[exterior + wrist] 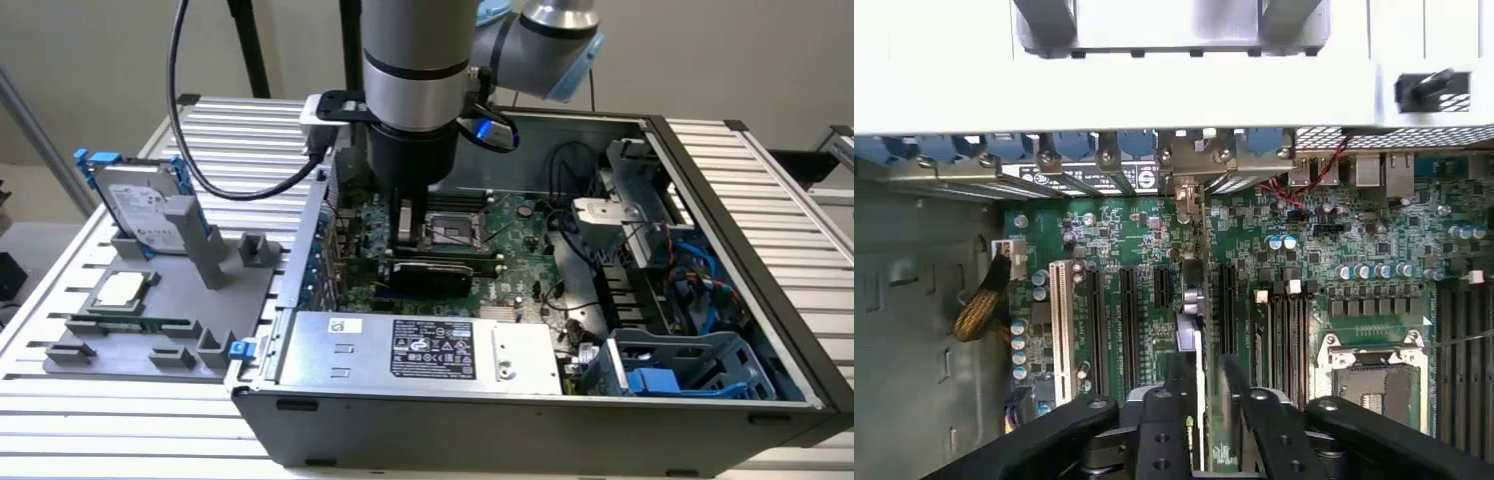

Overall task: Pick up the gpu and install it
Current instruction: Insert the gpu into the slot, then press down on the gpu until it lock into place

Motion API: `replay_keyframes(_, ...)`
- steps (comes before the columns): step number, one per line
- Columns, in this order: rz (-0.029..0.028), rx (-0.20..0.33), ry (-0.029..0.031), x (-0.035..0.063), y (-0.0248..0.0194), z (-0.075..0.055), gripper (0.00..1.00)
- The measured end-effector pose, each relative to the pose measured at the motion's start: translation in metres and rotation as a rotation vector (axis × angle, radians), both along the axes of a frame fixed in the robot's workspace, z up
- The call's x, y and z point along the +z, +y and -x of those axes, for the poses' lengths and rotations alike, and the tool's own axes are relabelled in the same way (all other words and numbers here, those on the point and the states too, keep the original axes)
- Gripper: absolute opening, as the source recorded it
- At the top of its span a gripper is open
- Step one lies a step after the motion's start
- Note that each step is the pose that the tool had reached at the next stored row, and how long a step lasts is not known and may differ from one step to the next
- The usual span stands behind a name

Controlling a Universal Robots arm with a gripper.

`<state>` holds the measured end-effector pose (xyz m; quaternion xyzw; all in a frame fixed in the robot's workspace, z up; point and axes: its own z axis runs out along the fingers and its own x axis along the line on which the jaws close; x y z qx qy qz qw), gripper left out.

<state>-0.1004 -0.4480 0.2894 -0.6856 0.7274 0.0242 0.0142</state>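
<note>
The gpu (1195,310) stands edge-on over the motherboard's expansion slots (1126,320), with its silver bracket end (1182,195) toward the case's rear wall. My gripper (1201,390) is shut on its top edge, one black finger (1176,385) on each side. In the exterior view the gpu (427,275) is a black card low on the green motherboard (514,235), straight under the arm (407,90), which reaches down into the open computer case (721,190).
A grey fixture tray (80,350) on the exterior view's left holds a hard drive with blue rails (140,205), a processor (118,290) and a memory stick (131,325). A power supply (414,348), CPU socket (1374,375) and cables (587,245) crowd the case.
</note>
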Motion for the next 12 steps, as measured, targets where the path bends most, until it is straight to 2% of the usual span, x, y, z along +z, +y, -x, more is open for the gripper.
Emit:
replay_keyframes(2, -0.0001, 0.0, 0.0001, 0.0027, 0.0, 0.0, 0.0)
replay_keyframes(12, 0.0, 0.0, 0.0001, 0.0028, 0.0, 0.0, 0.0)
